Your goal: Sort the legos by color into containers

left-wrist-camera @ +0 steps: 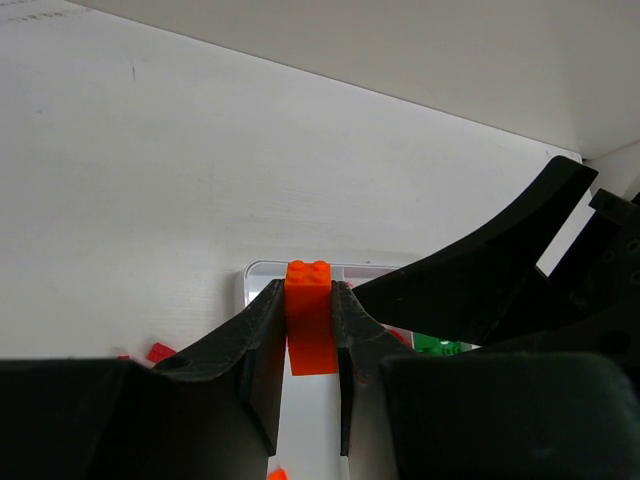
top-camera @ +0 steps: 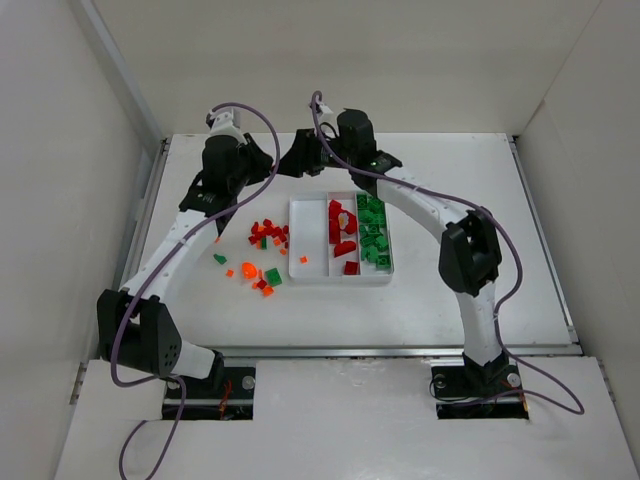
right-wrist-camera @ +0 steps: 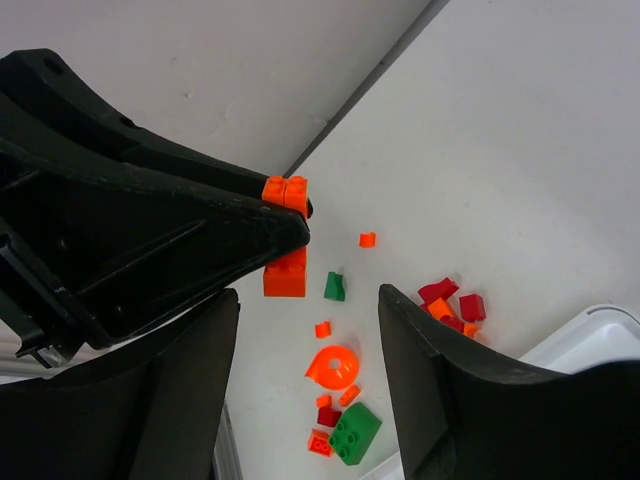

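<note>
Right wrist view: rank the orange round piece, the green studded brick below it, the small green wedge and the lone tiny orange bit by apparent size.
1. orange round piece and green studded brick: look about alike, not ranked.
2. small green wedge.
3. tiny orange bit.

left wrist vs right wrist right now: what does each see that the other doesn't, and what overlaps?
Left wrist only: the grip close up, with the orange brick pinched upright between the left hand's fingers, and green legos inside the tray beyond.

Right wrist only: the orange round piece and the green brick lying loose, framed by the right hand's open fingers.

Both: the held brick, one corner of the tray, and a few stray loose pieces.
</note>
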Controlling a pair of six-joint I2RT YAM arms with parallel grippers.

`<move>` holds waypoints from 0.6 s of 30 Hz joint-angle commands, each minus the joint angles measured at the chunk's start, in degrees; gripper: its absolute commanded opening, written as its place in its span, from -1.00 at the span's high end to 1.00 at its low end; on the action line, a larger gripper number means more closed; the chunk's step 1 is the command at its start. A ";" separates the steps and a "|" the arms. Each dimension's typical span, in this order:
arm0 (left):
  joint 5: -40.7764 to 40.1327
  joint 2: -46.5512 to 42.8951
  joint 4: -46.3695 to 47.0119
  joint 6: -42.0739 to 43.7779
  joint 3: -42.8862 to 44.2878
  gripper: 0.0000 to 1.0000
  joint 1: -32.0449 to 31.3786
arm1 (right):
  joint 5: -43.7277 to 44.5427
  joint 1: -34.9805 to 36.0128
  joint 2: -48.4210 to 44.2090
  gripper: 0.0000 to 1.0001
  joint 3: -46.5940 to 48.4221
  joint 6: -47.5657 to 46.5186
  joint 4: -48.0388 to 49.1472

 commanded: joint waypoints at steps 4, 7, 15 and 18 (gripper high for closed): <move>-0.03 0.04 2.17 -0.21 2.81 1.00 -0.54 | -3.45 -0.07 1.82 -0.18 5.09 2.68 5.68; -0.03 0.04 2.70 -0.21 2.81 1.00 -0.54 | -3.98 -0.07 2.43 -0.18 5.71 2.68 5.68; 1.20 0.04 4.37 0.84 1.68 1.00 -1.59 | -3.37 -0.07 2.96 -0.03 6.24 3.21 5.68; 1.73 0.04 4.37 0.84 1.67 1.00 -1.59 | -2.84 -0.07 2.96 0.03 6.24 3.73 5.68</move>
